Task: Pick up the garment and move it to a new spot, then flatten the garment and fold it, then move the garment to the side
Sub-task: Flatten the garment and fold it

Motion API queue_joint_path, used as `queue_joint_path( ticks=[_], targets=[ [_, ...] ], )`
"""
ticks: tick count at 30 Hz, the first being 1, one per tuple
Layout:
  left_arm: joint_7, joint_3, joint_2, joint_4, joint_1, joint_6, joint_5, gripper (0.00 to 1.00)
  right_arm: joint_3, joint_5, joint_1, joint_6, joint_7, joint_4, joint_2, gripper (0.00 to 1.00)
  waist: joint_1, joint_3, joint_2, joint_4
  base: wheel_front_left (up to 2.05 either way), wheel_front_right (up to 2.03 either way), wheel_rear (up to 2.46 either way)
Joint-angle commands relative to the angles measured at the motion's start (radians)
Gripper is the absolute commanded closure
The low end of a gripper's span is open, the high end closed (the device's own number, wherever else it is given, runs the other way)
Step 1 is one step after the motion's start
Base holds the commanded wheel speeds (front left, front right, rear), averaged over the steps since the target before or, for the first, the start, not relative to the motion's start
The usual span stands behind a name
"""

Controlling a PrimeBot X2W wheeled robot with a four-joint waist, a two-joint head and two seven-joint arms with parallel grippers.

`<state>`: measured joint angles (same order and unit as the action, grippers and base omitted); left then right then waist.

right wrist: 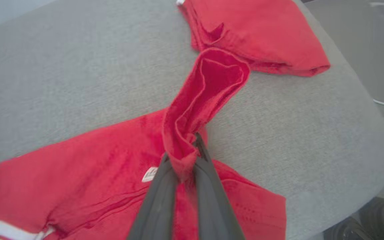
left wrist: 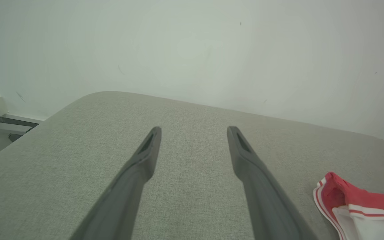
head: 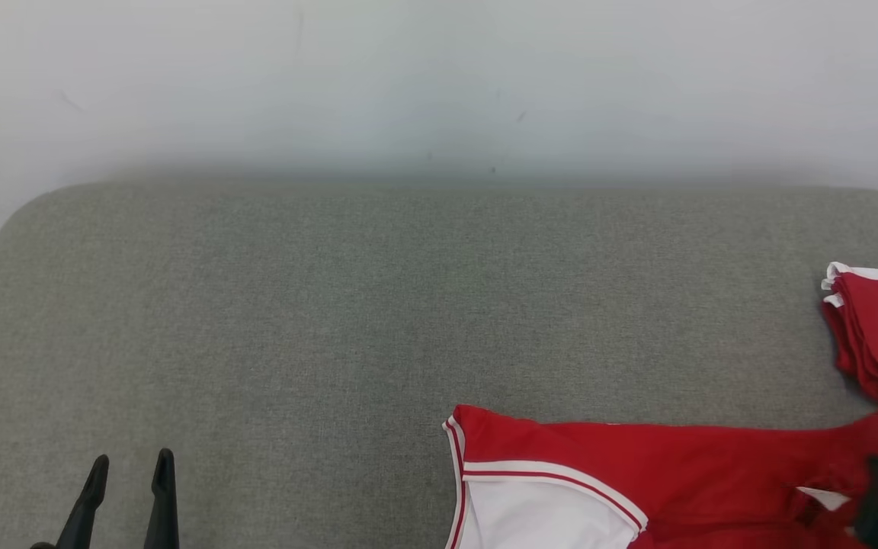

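Red jersey (head: 637, 465) with a white panel and striped trim lies rumpled at the near right of the grey fabric-topped counter (head: 332, 320). It is seen again low in the right wrist view (right wrist: 78, 173) and at the lower right of the left wrist view (left wrist: 355, 203).

The right pincer (right wrist: 182, 148) is pressed together on a bunched fold of this jersey, from which a tube of cloth, perhaps a sleeve, rises toward a separate folded red garment (right wrist: 255, 33) at the far right edge. The left pincer (head: 132, 457) hangs spread over bare counter, well apart from the cloth.

I judge the task to be at its folding step: the jersey is gripped at one end to be folded over, and finishing the fold and setting aside remain.

Its long axis runs left to right along the near edge, with the trimmed white end toward the robot's left and the pinched end toward its right.
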<state>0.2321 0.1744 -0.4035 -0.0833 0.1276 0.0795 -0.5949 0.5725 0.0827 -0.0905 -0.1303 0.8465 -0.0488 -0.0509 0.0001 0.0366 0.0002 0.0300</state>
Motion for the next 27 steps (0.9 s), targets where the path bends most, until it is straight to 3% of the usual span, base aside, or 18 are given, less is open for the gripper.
queue_joint_path(
  ticks=[1, 7, 12, 22, 27],
  targets=[
    [0.008, -0.003, 0.003, 0.002, 0.016, 0.000, -0.002, 0.00, -0.068, 0.042, 0.029, -0.001, 0.016, -0.009, 0.001, 1.00, -0.0001, -0.007, -0.0002, -0.010, 0.00, 0.00, 0.00],
    [0.011, 0.002, 0.008, 0.011, 0.020, -0.007, -0.008, 0.00, -0.357, 0.230, 0.088, -0.001, 0.038, -0.016, 0.000, 1.00, -0.0001, -0.015, -0.0002, -0.014, 0.00, 0.00, 0.00],
    [0.011, 0.009, 0.008, 0.021, 0.016, -0.015, -0.013, 0.00, -0.536, 0.310, 0.077, -0.001, 0.011, 0.027, 0.000, 1.00, -0.0001, -0.017, -0.0002, -0.011, 0.00, 0.00, 0.00],
    [0.004, 0.028, 0.006, 0.038, -0.003, -0.025, -0.017, 0.00, -0.734, 0.382, -0.018, -0.001, -0.066, 0.185, 0.000, 1.00, -0.0001, -0.022, -0.0002, 0.024, 0.00, 0.00, 0.00],
    [0.004, 0.033, 0.011, 0.042, -0.006, -0.029, -0.020, 0.00, -0.786, 0.420, -0.045, -0.001, -0.094, 0.248, 0.000, 1.00, -0.0001, -0.027, -0.0002, 0.039, 0.00, 0.00, 0.00]
  ],
)
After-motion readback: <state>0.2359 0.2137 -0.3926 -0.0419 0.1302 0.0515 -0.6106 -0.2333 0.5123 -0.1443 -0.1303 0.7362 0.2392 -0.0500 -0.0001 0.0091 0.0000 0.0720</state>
